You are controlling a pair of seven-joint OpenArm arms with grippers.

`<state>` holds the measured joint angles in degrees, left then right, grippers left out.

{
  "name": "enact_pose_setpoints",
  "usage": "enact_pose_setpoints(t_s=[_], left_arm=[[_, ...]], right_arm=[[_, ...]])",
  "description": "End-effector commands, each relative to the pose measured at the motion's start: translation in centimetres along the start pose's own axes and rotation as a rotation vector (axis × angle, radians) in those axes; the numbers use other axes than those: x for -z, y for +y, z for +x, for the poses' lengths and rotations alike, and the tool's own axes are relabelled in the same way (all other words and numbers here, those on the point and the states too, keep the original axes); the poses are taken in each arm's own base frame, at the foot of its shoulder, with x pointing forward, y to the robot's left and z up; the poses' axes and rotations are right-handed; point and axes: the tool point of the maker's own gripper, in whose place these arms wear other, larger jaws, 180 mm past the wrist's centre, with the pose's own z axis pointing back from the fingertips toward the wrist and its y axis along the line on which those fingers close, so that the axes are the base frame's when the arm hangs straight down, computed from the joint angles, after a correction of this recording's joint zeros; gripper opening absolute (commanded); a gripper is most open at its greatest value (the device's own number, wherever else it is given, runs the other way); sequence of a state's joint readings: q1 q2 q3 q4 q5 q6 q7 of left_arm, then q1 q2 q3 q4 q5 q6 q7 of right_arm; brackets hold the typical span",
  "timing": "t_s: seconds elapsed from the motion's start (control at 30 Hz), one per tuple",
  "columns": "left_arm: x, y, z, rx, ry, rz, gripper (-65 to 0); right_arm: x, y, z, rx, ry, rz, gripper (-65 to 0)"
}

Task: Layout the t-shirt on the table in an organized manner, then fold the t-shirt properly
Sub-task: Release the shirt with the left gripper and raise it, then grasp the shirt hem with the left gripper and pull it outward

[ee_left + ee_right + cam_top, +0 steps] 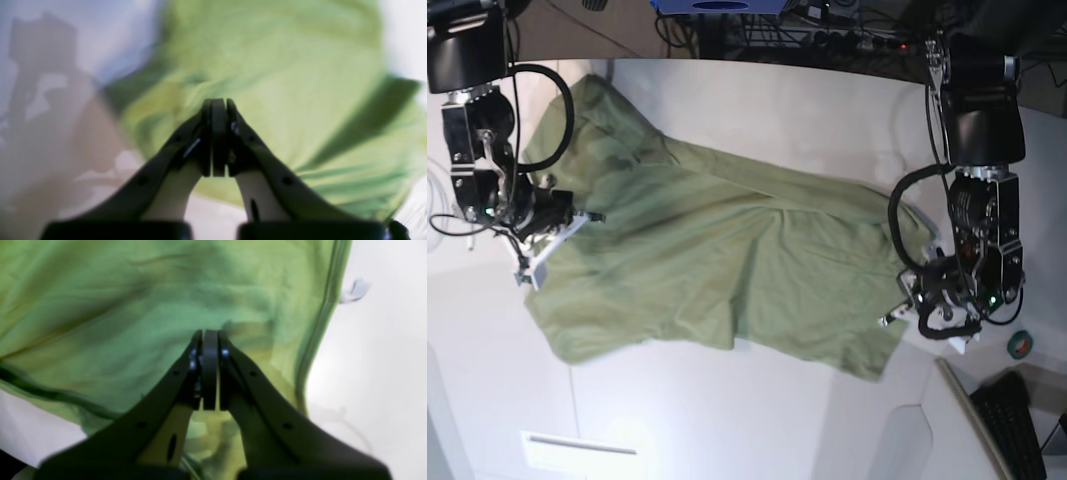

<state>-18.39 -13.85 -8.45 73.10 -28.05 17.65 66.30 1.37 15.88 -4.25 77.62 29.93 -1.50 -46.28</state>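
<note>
Grippers, left (218,103) and right (210,335), pressed shut over t-shirt (717,260); table (757,420) beneath.

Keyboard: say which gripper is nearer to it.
Left. The left gripper is just up-left of the keyboard; the right gripper is at the shirt's far end.

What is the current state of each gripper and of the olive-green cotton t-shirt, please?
Olive-green cotton t-shirt: spread across the white table, wrinkled, not folded.
Left gripper: jaws shut, over the shirt's edge; no cloth between them.
Right gripper: jaws shut, above the shirt.
</note>
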Motion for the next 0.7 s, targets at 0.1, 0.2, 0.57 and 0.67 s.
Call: enact_pose_setpoints(t_s=[0.1, 0.2, 0.57, 0.67], left_arm=[[-1.3, -1.6, 2.6, -0.001, -0.041, -0.034, -26.5], [-0.2, -2.3, 1.1, -0.092, 0.003, -0.044, -26.8], [2.8, 1.3, -0.8, -0.390, 0.075, 0.160, -65.0], [2.8, 1.7, -1.0, -0.390, 0.078, 0.168, -62.2]], right_arm=[[-0.5, -0.2, 1.6, -0.004, -0.043, -0.002, -65.0], [-0.5, 0.0, 1.5, -0.002, -0.043, 0.002, -65.0], [-0.3, -0.1, 0.5, 0.001, -0.025, 0.000, -65.0], [-0.3, -0.3, 0.0, 0.001, -0.016, -0.002, -65.0]])
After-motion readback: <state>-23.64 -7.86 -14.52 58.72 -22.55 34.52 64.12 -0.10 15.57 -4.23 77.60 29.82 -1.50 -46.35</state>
